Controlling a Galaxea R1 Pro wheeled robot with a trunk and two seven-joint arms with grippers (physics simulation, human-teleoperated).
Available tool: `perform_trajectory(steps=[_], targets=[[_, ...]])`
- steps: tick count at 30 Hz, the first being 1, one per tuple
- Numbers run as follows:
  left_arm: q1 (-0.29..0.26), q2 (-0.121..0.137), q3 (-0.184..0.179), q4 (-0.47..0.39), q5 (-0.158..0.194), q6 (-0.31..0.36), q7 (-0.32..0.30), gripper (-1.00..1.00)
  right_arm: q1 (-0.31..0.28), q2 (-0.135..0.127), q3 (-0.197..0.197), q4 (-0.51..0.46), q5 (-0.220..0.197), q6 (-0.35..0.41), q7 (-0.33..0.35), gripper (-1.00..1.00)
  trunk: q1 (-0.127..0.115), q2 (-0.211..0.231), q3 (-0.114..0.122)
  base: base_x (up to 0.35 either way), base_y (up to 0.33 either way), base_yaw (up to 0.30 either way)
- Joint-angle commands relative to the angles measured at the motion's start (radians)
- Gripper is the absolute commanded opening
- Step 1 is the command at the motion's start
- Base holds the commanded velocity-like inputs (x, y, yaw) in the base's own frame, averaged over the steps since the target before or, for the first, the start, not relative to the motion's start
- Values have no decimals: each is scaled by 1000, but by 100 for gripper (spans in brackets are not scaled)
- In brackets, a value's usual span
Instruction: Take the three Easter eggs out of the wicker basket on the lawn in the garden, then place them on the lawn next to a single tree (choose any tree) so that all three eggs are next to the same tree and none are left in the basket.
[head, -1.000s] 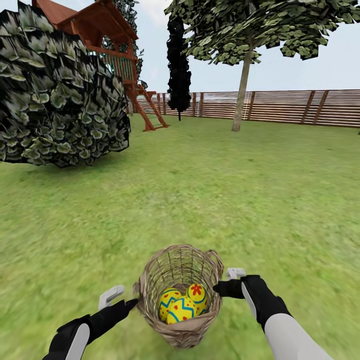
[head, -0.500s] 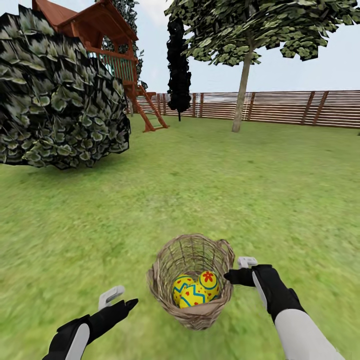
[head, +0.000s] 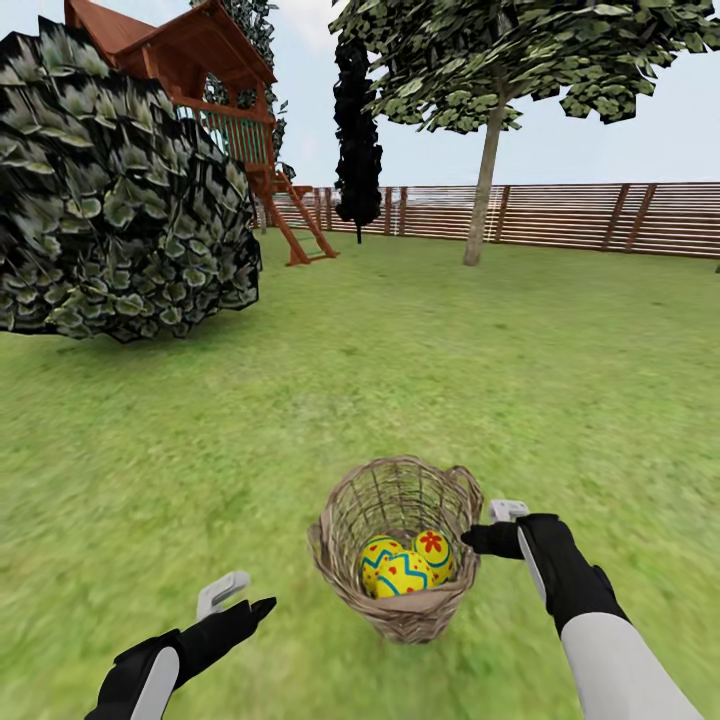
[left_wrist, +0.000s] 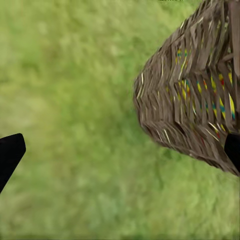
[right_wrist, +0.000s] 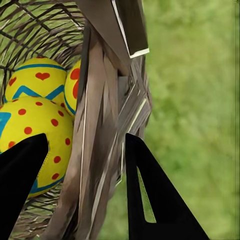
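The wicker basket (head: 408, 618) hangs tilted just above the lawn (head: 420, 360), and my right gripper (head: 492, 537) is shut on its right rim. In the right wrist view the woven wall (right_wrist: 100, 150) sits between the two dark fingers of that gripper (right_wrist: 86, 141). Three yellow Easter eggs (head: 404, 577) with blue zigzags and red marks lie inside, also seen close up (right_wrist: 35, 120). My left gripper (head: 240, 603) is open, low and to the left, apart from the basket (left_wrist: 190, 100). A tree (head: 485, 190) with a pale bare trunk stands far ahead by the fence.
A big dark leafy bush (head: 120, 200) fills the left side. Behind it stands a wooden playset (head: 235, 110), with a black cypress (head: 357, 140) beside it. A brown slat fence (head: 600, 215) closes the back. Open grass stretches between me and the tree.
My right gripper has carried the basket with the eggs to the right and a little farther away. The left arm has stayed where it was.
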Motion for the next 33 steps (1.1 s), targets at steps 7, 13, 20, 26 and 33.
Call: perform_trajectory(steps=[7, 13, 20, 26, 33], targets=[[-1, -1, 4, -1, -2, 7, -6, 100, -1, -20, -3, -3, -2, 32, 10, -100, -27, 49, 21, 0, 0, 0], [-1, -1, 3, -1, -1, 6, -6, 100, -1, -28, -3, -3, -2, 33, 11, -100, -50, 91, 40, 0, 0, 0], [-1, -1, 2, -1, -2, 7, -6, 100, -1, -35, -3, -3, -2, 33, 11, -100, -69, 126, 56, 0, 0, 0], [-1, -1, 2, -1, -2, 6, -6, 100, -1, -35, -3, -3, -2, 33, 11, -100, -69, 126, 56, 0, 0, 0], [-1, -1, -23, -1, -2, 5, -4, 100, -1, -45, -3, -3, -3, 33, 11, -100, -69, 126, 56, 245, 0, 0]])
